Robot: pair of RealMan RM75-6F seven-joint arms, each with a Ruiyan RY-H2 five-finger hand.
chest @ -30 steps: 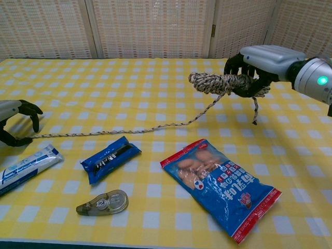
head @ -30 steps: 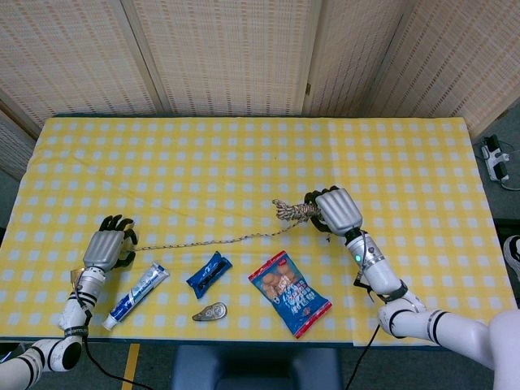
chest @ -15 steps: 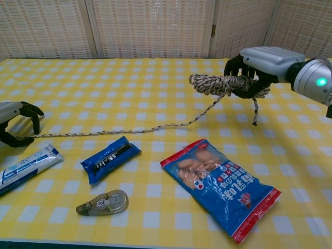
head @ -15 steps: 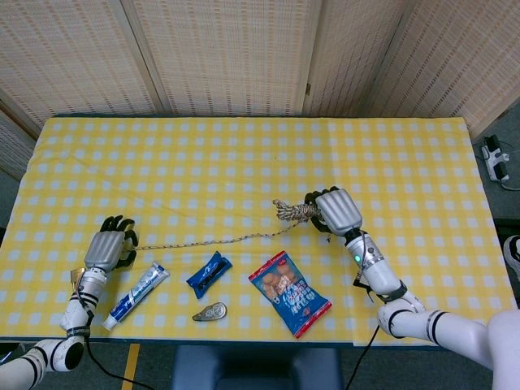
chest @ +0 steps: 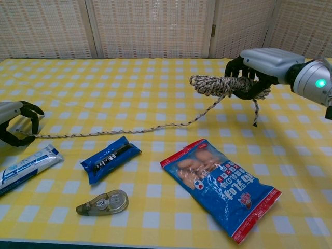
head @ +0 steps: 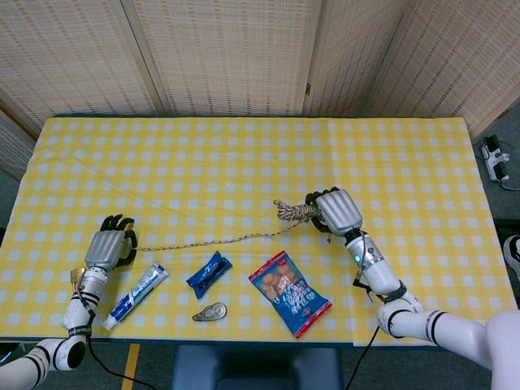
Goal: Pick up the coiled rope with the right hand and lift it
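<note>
From overhead, the right hand (head: 339, 212) grips the rope (head: 295, 212) near mid-table; its loose tail trails left across the cloth to the left hand (head: 110, 244). Over the last second the bundle has barely shifted, while the left hand has closed a little, so the lift looks largely made and held.

At chest height, the right hand (chest: 259, 67) clenches the rope (chest: 218, 85) clear of the table (chest: 155, 78), the tail sagging down to the cloth. The left hand (chest: 15, 124) is cut off at the frame edge, fingers curled around the rope's end; whether they pinch it I cannot tell.
</note>
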